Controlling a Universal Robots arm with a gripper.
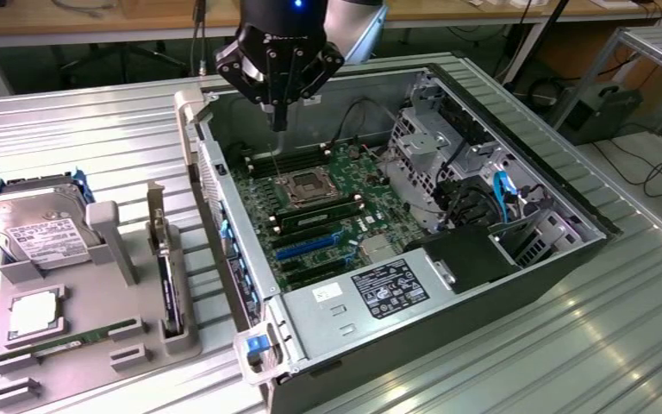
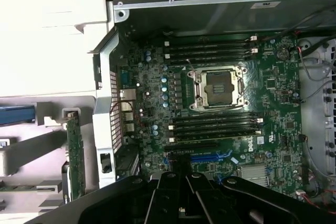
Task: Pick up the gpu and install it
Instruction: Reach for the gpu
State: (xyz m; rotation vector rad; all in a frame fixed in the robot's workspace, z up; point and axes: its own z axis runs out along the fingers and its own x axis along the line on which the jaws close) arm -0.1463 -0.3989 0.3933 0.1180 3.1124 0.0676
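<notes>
Exterior view: my black pincer (image 1: 279, 116) hangs with its fingers pressed together on nothing, above the open black and silver metal computer case (image 1: 481, 319), above the middle of the green motherboard (image 1: 320, 203). The gpu (image 1: 168, 285), a thin black card with a silver bracket, is not in the case. It stands on edge in a grey plastic holder (image 1: 78, 293) just outside the case's perforated rear wall, well apart from me. Its long axis runs alongside that wall, with the bracket end seemingly toward the case's far corner. The holder rests on the ribbed metal tabletop (image 1: 78, 129) beside the case. I judge the space above the card free, though one of the holder's grey posts stands just beside it.
</notes>
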